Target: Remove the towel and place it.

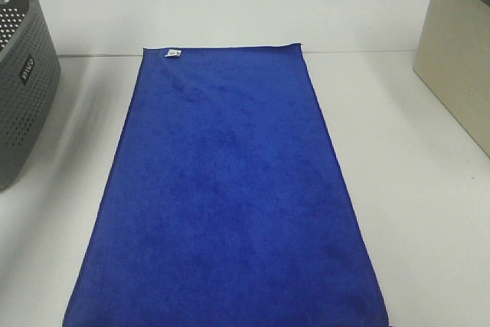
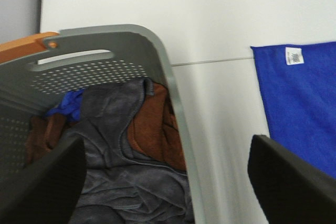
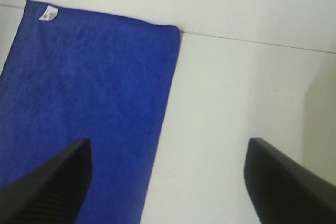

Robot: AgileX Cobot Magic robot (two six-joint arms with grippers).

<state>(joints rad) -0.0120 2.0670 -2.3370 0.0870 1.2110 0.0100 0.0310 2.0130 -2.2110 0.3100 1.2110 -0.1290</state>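
My left fingers (image 2: 47, 182) stand wide apart, nothing between them; the left gripper (image 2: 168, 182) hangs over the basket's rim, one finger above the basket's inside, the other above bare table beside the towel. My right fingers (image 3: 50, 182) are just as wide, holding nothing; the right gripper (image 3: 168, 182) hovers over the towel's right edge, one finger over blue cloth, the other over white table. Neither gripper shows in the high view.

Towel (image 1: 226, 197): deep blue, plush, spread flat on the white table (image 1: 406, 189), long axis running away from me. Near end runs off the bottom of the high view. Sides straight, surface smooth with only faint creases. Far end lies just over the seam between two white table tops. Small white tag (image 1: 173, 53) at the far left corner, lying on the cloth.

Left of the towel, apart from it: grey perforated basket (image 1: 27, 82). Inside, seen from my left wrist: a dark grey cloth (image 2: 113, 145) on top, a brown cloth (image 2: 157, 129) against the near wall, a bit of blue cloth (image 2: 68, 106) deeper in. An orange edge (image 2: 23, 45) shows behind the basket's rim.

Far right: a beige box (image 1: 455, 67), clear of the towel.
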